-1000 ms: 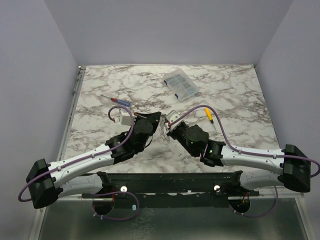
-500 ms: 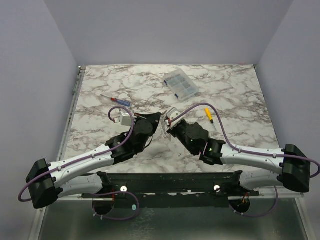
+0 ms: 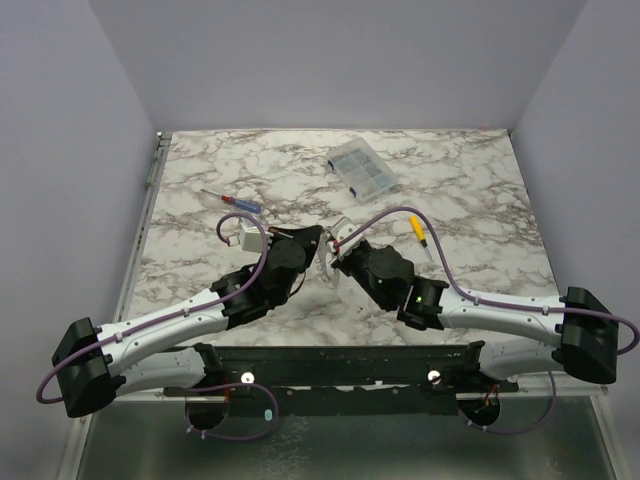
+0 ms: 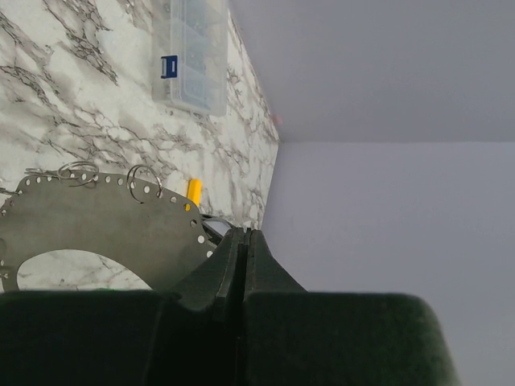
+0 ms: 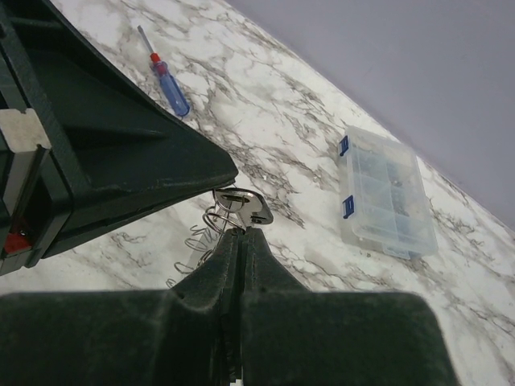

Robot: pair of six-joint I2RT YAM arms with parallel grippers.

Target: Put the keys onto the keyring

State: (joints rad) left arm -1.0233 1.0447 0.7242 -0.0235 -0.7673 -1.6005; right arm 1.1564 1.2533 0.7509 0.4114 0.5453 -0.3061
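Right wrist: right gripper (image 5: 243, 232) clamps shut on a key (image 5: 251, 209).
Fingers of the left gripper (image 4: 244, 234) meet; whatever they hold is hidden.

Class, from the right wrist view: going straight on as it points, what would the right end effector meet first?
The right end effector pinches a key at its tips; just beyond sits the tip of the left end effector, probably first, though depth is unclear.
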